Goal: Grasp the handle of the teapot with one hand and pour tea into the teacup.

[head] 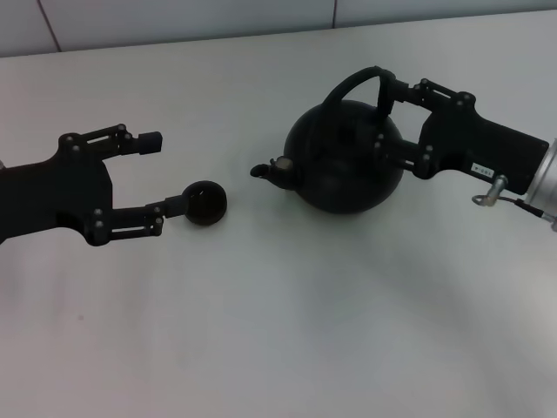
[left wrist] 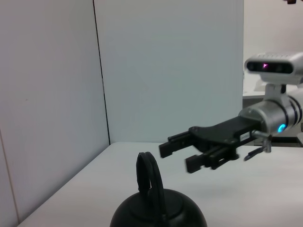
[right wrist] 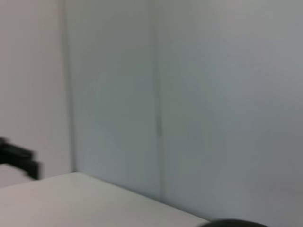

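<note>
Tabletop (head: 278, 331) is carrying both task things: the round black teapot (head: 344, 161) is sitting upright on the robot's right side, and its spout (head: 265, 170) is pointing toward the teacup (head: 207, 203), which is standing apart from it on the left. The right gripper (head: 387, 117) is hanging at the rear of the pot with its claw released. Both fingers are in the air at about handle height, touching neither the root of the arched handle (head: 348, 83) nor the pot's belly, and the left wrist view is showing the fingers spread and nothing clamped. The left gripper (head: 161, 174) is also standing released, its nearer finger hanging well above the cup and only overlapping it in the head view, with the cup below the fingertip rather than between the fingers. Such a pose is fitting either a reach in for the handle or a release after the pot was set back down, and the dark cup is hiding whether any tea is in it. Either way, doing this well is likely meaning slow travel of the right claw in line with the handle's arch, so no finger is shoving the round body, and a quiet left arm, so the small cup is not getting nudged.
</note>
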Motion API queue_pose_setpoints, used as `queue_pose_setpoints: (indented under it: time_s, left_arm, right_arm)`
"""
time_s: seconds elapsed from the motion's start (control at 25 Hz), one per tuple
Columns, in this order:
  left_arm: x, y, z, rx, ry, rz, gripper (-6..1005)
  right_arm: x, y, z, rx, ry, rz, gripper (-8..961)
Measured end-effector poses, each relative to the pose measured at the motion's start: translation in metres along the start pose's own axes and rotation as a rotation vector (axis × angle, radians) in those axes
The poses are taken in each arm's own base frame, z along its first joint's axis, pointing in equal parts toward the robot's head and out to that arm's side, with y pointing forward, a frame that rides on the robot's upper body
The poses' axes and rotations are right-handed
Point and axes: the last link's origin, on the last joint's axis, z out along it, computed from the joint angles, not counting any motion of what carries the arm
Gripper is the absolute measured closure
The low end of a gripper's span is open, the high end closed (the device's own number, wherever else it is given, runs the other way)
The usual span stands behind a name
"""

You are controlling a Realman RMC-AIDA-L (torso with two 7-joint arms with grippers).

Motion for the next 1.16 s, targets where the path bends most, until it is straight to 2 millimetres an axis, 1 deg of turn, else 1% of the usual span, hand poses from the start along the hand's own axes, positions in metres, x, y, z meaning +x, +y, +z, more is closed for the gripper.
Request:
queue_pose_setpoints:
  time_s: [0.16,0.28,0.4,0.44,0.48,0.52,0.56,0.6,0.76,0.96,1.16]
  left_arm:
    - [0.0,-0.001,0.0,-0.001,-0.001,0.002,190]
    - [0.001,-0.001,0.0,-0.001,0.0,0.002,190]
    - [0.001,-0.001,0.001,-0.002,0.001,0.003,190]
    - [0.001,-0.001,0.001,-0.003,0.002,0.003,190]
    - [0.001,0.0,0.002,-0.004,0.004,0.002,190]
    - [0.001,0.0,0.002,-0.004,0.004,0.002,190]
    - [0.001,0.0,0.002,-0.005,0.005,0.002,190]
    - [0.001,0.0,0.002,-0.005,0.005,0.002,190]
    - [0.001,0.0,0.002,-0.007,0.005,0.002,190]
    - [0.001,0.001,0.002,-0.004,0.005,0.001,190]
    - [0.001,-0.001,0.001,0.005,0.007,0.0,190]
  right_arm:
    - [-0.018,0.002,-0.004,-0.094,-0.002,-0.052,205]
    - [-0.022,0.002,-0.003,-0.126,0.003,-0.071,205]
    - [-0.027,0.001,0.008,-0.176,0.037,-0.094,205]
    - [-0.027,0.001,0.008,-0.176,0.037,-0.094,205]
    - [-0.029,0.002,0.016,-0.201,0.042,-0.1,205]
    - [-0.029,0.002,0.016,-0.201,0.042,-0.1,205]
    - [-0.031,0.003,0.025,-0.219,0.034,-0.101,205]
    - [-0.031,0.003,0.025,-0.219,0.034,-0.101,205]
    - [-0.037,0.01,0.043,-0.278,0.016,-0.105,205]
    - [-0.037,0.016,0.05,-0.326,0.015,-0.095,205]
    - [-0.035,0.017,0.05,-0.33,0.026,-0.095,205]
